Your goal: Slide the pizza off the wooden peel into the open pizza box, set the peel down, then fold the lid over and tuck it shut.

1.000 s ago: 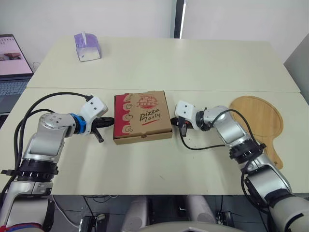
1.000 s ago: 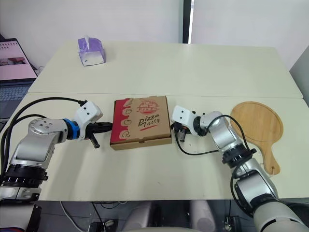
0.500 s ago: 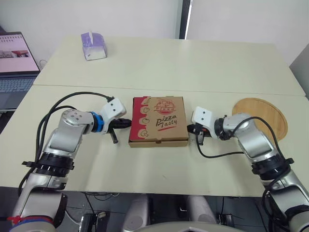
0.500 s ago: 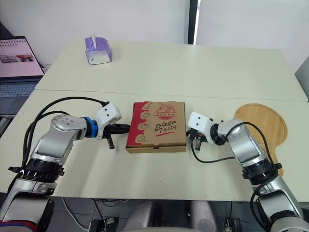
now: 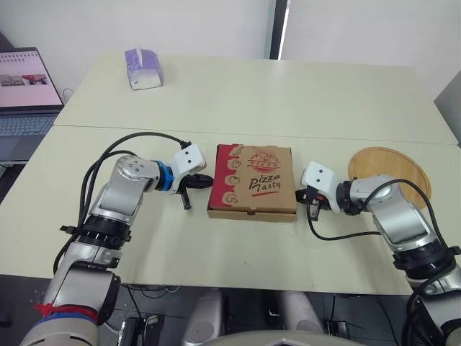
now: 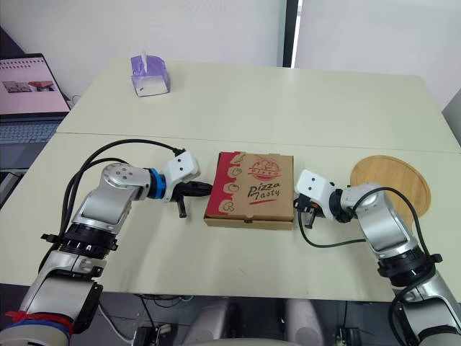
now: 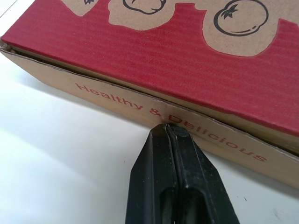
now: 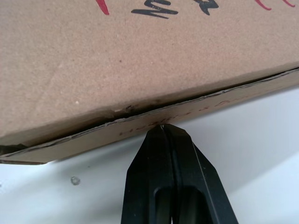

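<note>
Shift: sliding toward my right over the last second, the pizza box [image 5: 252,180] is now sitting nearer the wooden peel [image 5: 392,166], and both my pincers are travelling with it at its sides; my head view is swinging a little too.
Pizza box: lying flat on the table [image 5: 288,94] in front of me, with the lid down and the printed top facing up.
Left pincer [image 7: 167,127]: fingers are pressing together on nothing, tips touching the box's left side wall at the printed lettering, just under the red lid edge.
Right pincer [image 8: 163,127]: fingers are likewise pressing together on nothing, tips touching the right side wall just below the ragged lid seam.
Wooden peel: lying flat on the table to my right, partly behind my right forearm, apart from the box.
Far side: a purple tissue box [image 5: 142,59] is standing near the far left corner, and a laptop [image 5: 25,79] is glowing beyond the table's left edge.
</note>
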